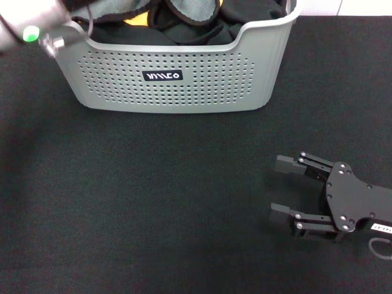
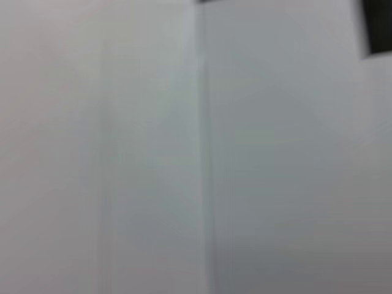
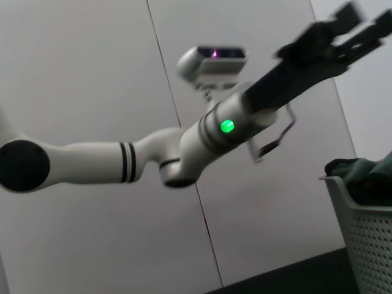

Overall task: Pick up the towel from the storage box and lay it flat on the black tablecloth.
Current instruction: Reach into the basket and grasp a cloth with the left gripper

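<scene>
The storage box (image 1: 184,79), a grey perforated basket, stands at the far middle of the black tablecloth (image 1: 141,202). In it, the towel (image 1: 199,7) shows a grey face with black trim and a yellow patch among dark cloths. My left arm (image 1: 37,30) is raised over the box's left corner. The right wrist view shows the left gripper (image 3: 358,27) high in the air, open and holding nothing. The right gripper (image 1: 288,187) lies low over the tablecloth at the near right, open and empty, pointing left. The left wrist view shows only a pale wall.
Dark cloths (image 1: 251,13) fill the rest of the box and rise above its rim (image 3: 358,174). A pale panelled wall (image 3: 92,73) stands behind the table. Bare tablecloth stretches in front of the box and to its left.
</scene>
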### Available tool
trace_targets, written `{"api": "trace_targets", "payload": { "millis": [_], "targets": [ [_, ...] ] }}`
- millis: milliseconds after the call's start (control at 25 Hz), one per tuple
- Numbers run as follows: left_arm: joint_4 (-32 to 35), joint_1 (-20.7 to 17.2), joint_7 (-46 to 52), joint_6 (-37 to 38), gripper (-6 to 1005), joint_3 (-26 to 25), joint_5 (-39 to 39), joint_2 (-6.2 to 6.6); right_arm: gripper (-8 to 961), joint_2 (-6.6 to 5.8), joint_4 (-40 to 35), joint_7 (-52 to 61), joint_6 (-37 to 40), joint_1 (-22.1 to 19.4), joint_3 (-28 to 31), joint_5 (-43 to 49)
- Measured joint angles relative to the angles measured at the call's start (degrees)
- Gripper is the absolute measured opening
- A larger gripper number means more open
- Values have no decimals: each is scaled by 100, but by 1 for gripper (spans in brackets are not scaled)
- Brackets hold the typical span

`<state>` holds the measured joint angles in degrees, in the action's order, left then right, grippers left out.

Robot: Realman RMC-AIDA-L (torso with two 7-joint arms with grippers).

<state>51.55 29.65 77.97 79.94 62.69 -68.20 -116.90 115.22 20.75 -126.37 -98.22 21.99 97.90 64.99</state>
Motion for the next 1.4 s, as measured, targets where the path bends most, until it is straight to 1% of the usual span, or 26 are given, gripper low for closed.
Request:
{"api": "trace_targets", "payload": {
  "millis": [80,120,200,240,320,360,400,440,560,720,800,960,1120,1400],
  "targets": [
    [314,73,363,-552,802,-49,-370,9,836,0,-1,-1,31,13,-5,0],
    [567,96,657,-901,802,-77,-678,10,835,0,-1,-1,38,16,-6,0],
    [1062,117,1317,-1592,801,-98,-1407,4,835,0,-2,-2,41,20,-8,0],
    [1353,115,1756,-1979,801,-99,-1911,-7,835,0,-1,-2,45,25,-8,0],
    [1513,110,2058,-2193,801,-100,-2299,-6,835,0,10,-2,49,31,-8,0],
    [1653,108,2349,-2341,801,-126,-2625,-3,835,-1,20,-2,49,36,-8,-1],
    [1653,108,2349,-2341,801,-126,-2625,-3,835,-3,30,-2,49,38,-8,-1],
    [1820,119,2890,-2550,801,-305,-3286,-1,835,-4,37,-2,49,43,-8,-1],
    [1843,157,3111,-2567,800,-502,-3779,-5,835,-7,42,-18,49,73,2,-1],
    [1849,244,3344,-2568,800,-532,-4453,-11,834,-14,36,-50,49,96,34,-3],
    [1846,335,3502,-2575,800,-525,-4779,-34,834,-11,53,-52,49,105,36,-3],
    [1771,537,3776,-2655,799,-531,-5371,-121,834,0,56,-59,49,120,39,-3],
    [1564,718,4114,-2775,774,-526,-5897,-133,834,1,44,-70,48,132,36,-40],
    [1483,754,4257,-2780,731,-509,-6102,-167,833,0,11,-79,30,120,31,-51]
  ]
}}
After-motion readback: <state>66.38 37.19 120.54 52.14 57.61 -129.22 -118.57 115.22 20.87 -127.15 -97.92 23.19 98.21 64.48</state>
